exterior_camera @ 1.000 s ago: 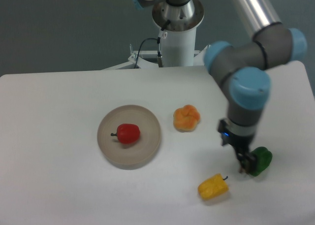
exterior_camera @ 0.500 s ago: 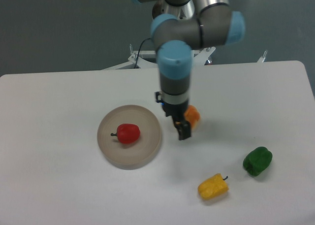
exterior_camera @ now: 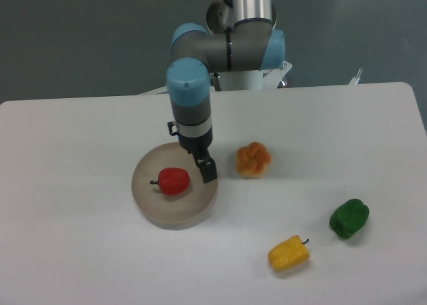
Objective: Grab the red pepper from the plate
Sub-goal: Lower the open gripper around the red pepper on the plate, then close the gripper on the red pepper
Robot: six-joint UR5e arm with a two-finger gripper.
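Observation:
The red pepper (exterior_camera: 174, 181) lies on the beige plate (exterior_camera: 155, 208) at the table's middle left, its dark stem pointing left. My gripper (exterior_camera: 207, 170) hangs from the arm above the plate's right rim, just right of the red pepper and apart from it. Nothing is between its fingers. The fingers look close together, but whether they are open or shut does not show.
An orange pepper (exterior_camera: 253, 159) lies right of the plate. A yellow pepper (exterior_camera: 289, 253) and a green pepper (exterior_camera: 349, 218) lie at the front right. The arm's base (exterior_camera: 240, 58) stands behind the table's far edge.
The gripper has moved left across the table, from beside the green pepper, past the orange pepper, to the plate's right rim. The peppers have not moved.

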